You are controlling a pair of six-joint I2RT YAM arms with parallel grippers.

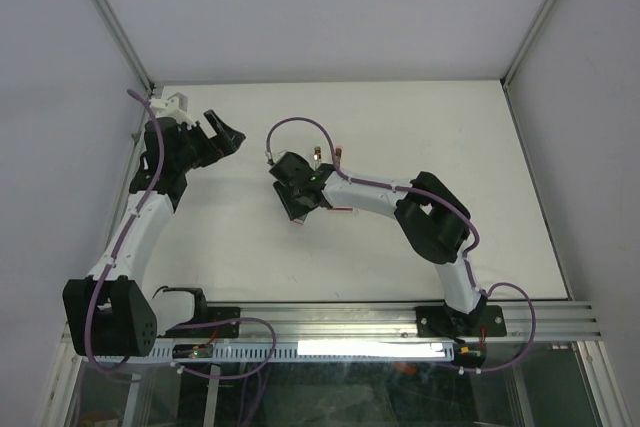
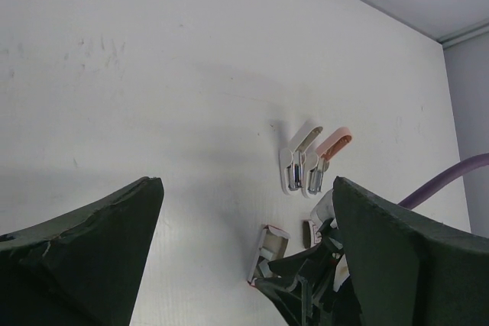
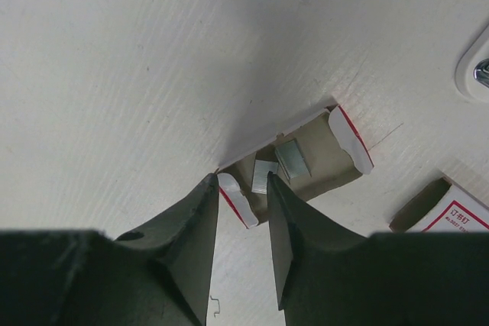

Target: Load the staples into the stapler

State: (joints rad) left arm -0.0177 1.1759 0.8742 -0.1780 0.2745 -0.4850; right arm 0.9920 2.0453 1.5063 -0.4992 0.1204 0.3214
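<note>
**Top view:** A matte white table sits between pale walls. At the far left, the left arm's black gripper hangs above the table with its jaws spread wide and nothing in them. Near the middle, the right arm's black gripper points down at the table. Its jaws are hidden from this view.

**Left wrist view:** A small white plastic stapler and a small pink plastic stapler lie side by side on the table to the right. Both are hinged open and show their metal channels. Nearer the camera lies a shallow open cardboard tray, white outside with red edging. The right arm partly covers it.

**Right wrist view:** The tray's brown inside holds the staples, a flat silvery-grey strip lying loose. A smaller silvery strip lies just beside it. The right gripper's jaws stand slightly apart at the tray's near edge. A white, red-edged flap shows in the gap, with nothing visibly pinched. To the right lies a white box sleeve with red lettering too small to read.
</note>
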